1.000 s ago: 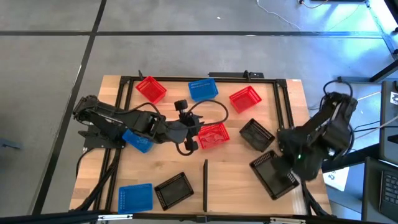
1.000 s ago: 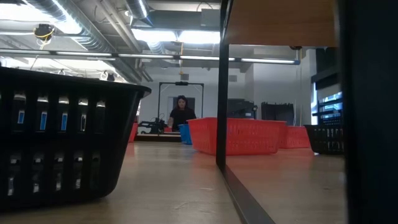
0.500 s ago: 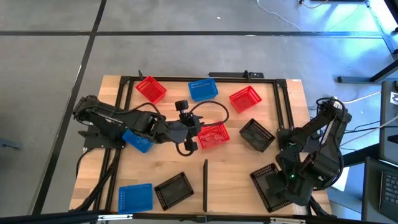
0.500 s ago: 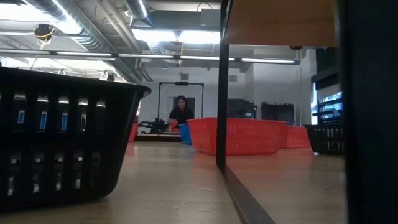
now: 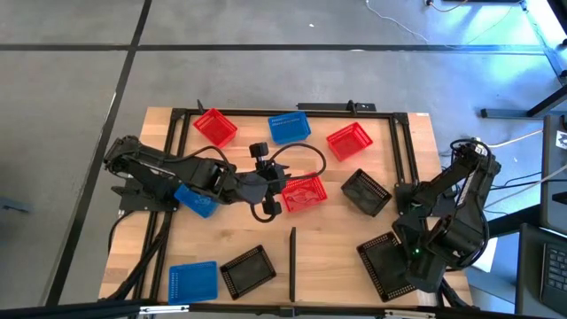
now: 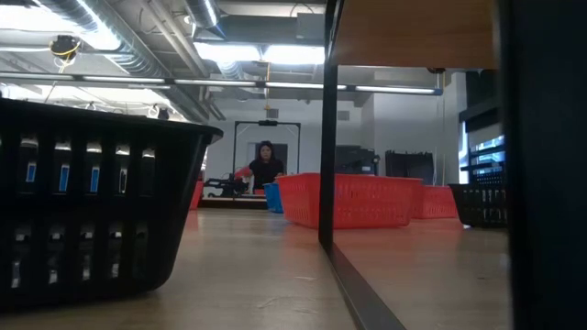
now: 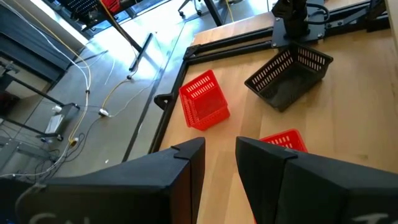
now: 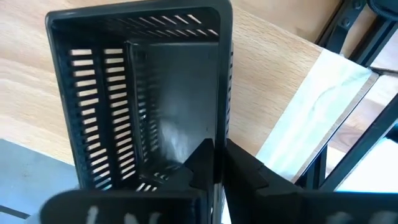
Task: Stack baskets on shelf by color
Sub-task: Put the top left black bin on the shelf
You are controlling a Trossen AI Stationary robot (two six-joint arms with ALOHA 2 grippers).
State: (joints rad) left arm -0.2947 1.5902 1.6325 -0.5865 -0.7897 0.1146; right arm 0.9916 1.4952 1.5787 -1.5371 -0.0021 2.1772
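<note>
counter [image 5: 337, 239]: butcher-block top, ringed by black frame rails [image 5: 266, 112]; baskets scattered over it.
near left corner: blue basket [image 5: 192, 281] flat on the counter, black basket [image 5: 247, 270] just beside it.
left arm: reaches in from the left edge, lying across a second blue basket [image 5: 197, 201], which is partly hidden under it.
left hand [image 5: 270, 197]: at the left rim of the centre red basket [image 5: 304, 193]; in the wrist view its fingers [image 7: 186, 171] stand a narrow gap apart, nothing between them.
far row: red basket [image 5: 214, 127], third blue basket [image 5: 289, 127], another red basket [image 5: 349, 141], all well apart along the far rail.
thin black bar [image 5: 291, 263]: lies on the counter toward the near edge, between the left pair of baskets and the right-hand ones.
right of centre: black basket tilted [image 5: 366, 192], near the right frame rail.
near right corner: third black basket [image 5: 384, 264], open side up, partly covered by the right arm.
right hand [image 8: 216, 163]: closed on that basket's side wall, one finger inside, one outside, gripping the rim.
beyond the counter: person [image 6: 266, 169] far off in the room, low view.
</note>
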